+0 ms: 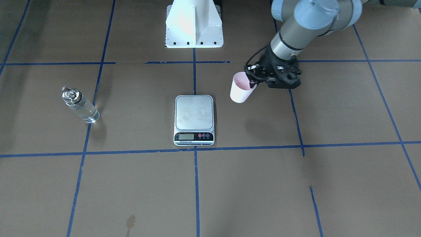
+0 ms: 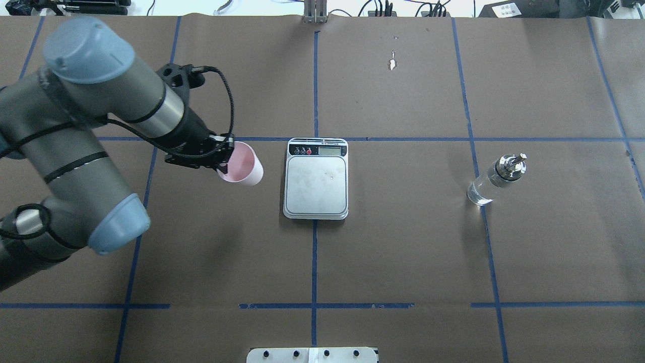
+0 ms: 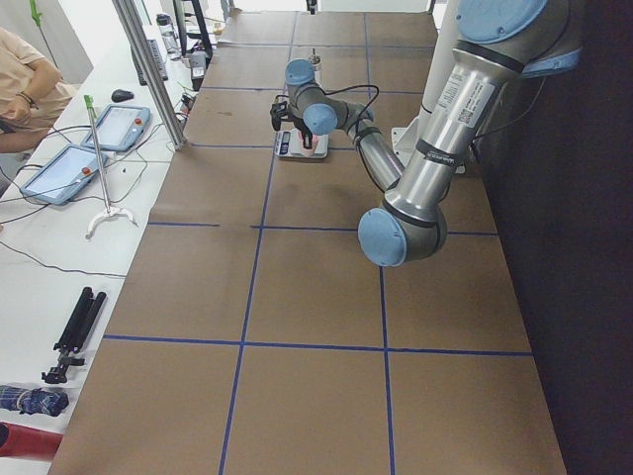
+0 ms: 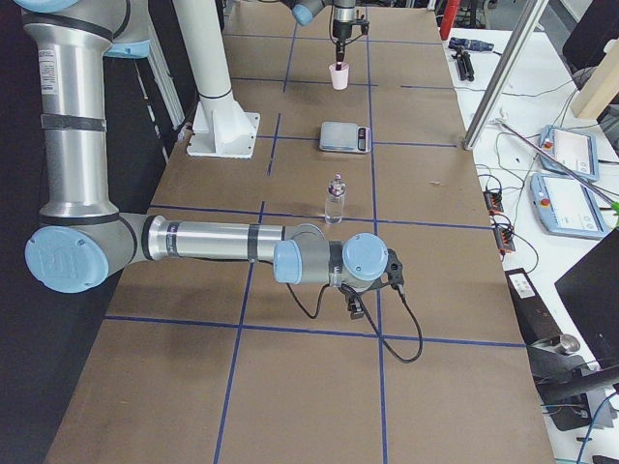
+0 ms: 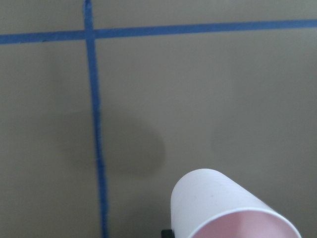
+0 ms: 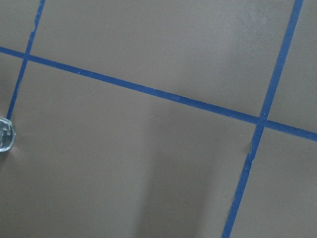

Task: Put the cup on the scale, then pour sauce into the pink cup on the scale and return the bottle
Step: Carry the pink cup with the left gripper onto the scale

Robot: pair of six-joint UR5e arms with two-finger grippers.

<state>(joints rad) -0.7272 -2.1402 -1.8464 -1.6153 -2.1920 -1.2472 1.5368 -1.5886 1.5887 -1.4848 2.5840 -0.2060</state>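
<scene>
The pink cup [image 1: 240,90] [image 2: 244,169] hangs above the table, tilted, with my left gripper [image 1: 255,80] [image 2: 224,161] shut on its rim. In the left wrist view the cup [image 5: 223,208] fills the lower right and its shadow lies on the brown paper below. The scale [image 1: 194,113] [image 2: 316,184] lies flat at the centre with a bare platform, a short way to the side of the cup. The glass bottle [image 1: 80,105] [image 2: 496,179] of clear sauce stands upright on the far side of the scale. My right gripper [image 4: 356,307] hangs low near the bottle [image 4: 335,198]; whether it is open I cannot tell.
Blue tape lines cross the brown table cover. The white robot base [image 1: 194,26] stands behind the scale. A side bench with tablets [image 3: 109,124] and a seated person [image 3: 20,79] runs along the far edge. A metal post [image 4: 503,87] rises beside it.
</scene>
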